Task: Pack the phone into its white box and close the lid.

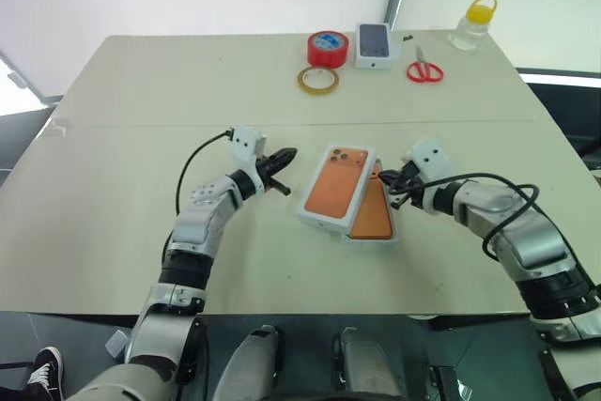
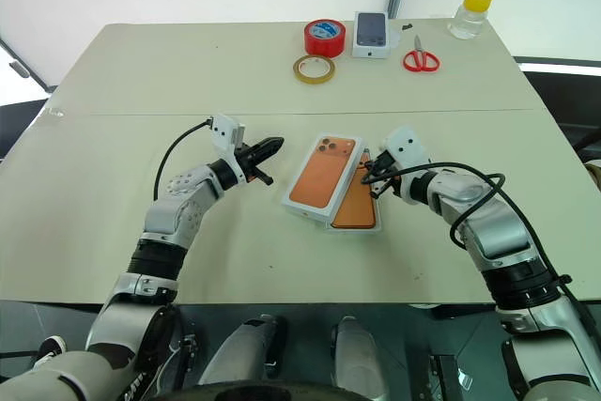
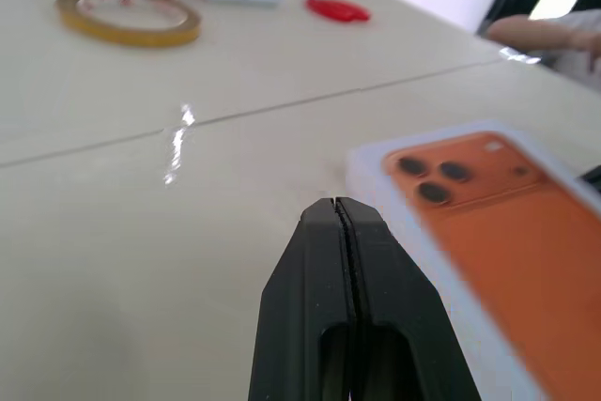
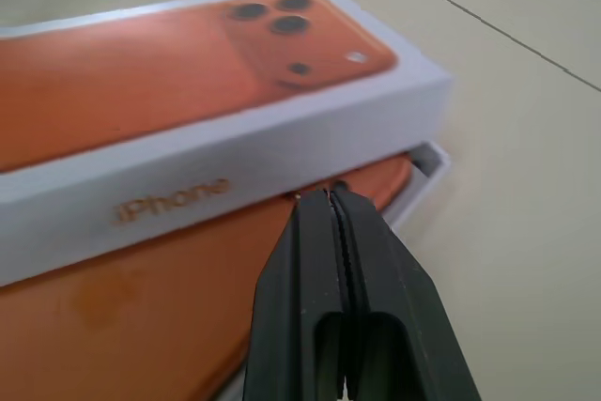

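The left tool (image 1: 282,157), closed and empty, points at the lid (image 1: 336,185) just beside its tip. The lid, light stiff cardboard, lies askew over the phone (image 1: 374,215) in the white box (image 4: 430,159); push its thin side walls. The right tool (image 4: 327,196), closed, tips touching the slippery phone, holds nothing.

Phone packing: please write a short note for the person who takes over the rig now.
Left hand: shut, empty, just left of the lid.
Right hand: shut, empty, tips at the lid's right edge, over the phone.
Done: phone lies in the box.
The lid rests printed side up, askew, shifted left, so the phone's right part shows.
Left: line up the lid over the box and press it down.
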Available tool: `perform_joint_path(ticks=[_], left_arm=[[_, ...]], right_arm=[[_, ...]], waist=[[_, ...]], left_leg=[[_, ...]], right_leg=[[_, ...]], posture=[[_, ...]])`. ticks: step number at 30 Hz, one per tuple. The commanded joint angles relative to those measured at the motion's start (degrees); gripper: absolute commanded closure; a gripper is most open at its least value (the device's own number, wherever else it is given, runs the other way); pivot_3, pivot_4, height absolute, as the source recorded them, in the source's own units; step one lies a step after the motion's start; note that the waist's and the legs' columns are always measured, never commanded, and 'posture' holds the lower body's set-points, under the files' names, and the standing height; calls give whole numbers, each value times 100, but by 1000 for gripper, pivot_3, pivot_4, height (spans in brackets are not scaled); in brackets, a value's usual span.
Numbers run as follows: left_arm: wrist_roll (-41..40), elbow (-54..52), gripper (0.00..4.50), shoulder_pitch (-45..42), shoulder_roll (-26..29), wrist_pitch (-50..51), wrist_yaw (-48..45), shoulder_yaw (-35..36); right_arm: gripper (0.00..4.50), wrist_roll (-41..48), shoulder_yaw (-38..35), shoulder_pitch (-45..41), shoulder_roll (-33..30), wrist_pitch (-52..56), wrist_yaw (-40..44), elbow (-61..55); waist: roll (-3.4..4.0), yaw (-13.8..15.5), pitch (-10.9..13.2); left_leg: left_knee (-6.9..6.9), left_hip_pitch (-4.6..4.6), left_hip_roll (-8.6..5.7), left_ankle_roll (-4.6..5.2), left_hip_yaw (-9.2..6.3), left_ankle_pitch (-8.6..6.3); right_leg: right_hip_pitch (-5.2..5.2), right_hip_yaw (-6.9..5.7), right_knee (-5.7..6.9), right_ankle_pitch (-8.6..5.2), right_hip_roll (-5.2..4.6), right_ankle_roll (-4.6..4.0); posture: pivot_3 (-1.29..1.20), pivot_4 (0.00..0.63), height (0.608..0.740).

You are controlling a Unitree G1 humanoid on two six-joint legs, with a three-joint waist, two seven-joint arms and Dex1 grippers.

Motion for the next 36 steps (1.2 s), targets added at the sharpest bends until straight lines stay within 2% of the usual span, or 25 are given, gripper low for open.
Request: perform_joint_path(ticks=[1, 9, 18, 29, 36], left_arm=[[63, 168, 4500, -121, -127, -24, -218, -152], [201, 355, 4500, -244, -294, 143, -618, -423], [-2, -288, 4500, -12, -415, 1008, -1060, -630], [-140, -882, 4500, -15, -726, 1389, -1052, -622], [33, -1191, 4500, 197, -584, 1455, -1176, -970]], right_arm=[[4466, -102, -192, 32, 56, -16, 114, -266], [4466, -347, -159, 221, 105, 52, 284, -522], [4466, -437, -330, 174, 158, 71, 383, -511], [4466, -614, -543, 413, -45, 117, 672, -643], [4466, -692, -625, 676, -132, 69, 807, -757]], waist=[[-5, 1, 3], [-8, -8, 5], [-8, -12, 5], [-9, -1, 5], [-8, -11, 5]], left_leg=[[0, 0, -1, 0, 0, 0], [0, 0, -1, -1, -3, 0], [-1, 0, -1, -2, -4, 1], [0, 0, -2, -3, -4, 1], [0, 1, 0, -4, -4, 2]], right_leg=[[0, 0, 0, 0, -1, 0], [0, -1, 1, 0, -3, 0], [0, -1, 2, 0, -3, 0], [1, -1, 1, 0, -4, 0], [1, 0, 2, 0, -3, 0]], posture=[[0, 150, 740], [0, 150, 740], [0, 150, 740], [0, 150, 740], [0, 150, 740]])
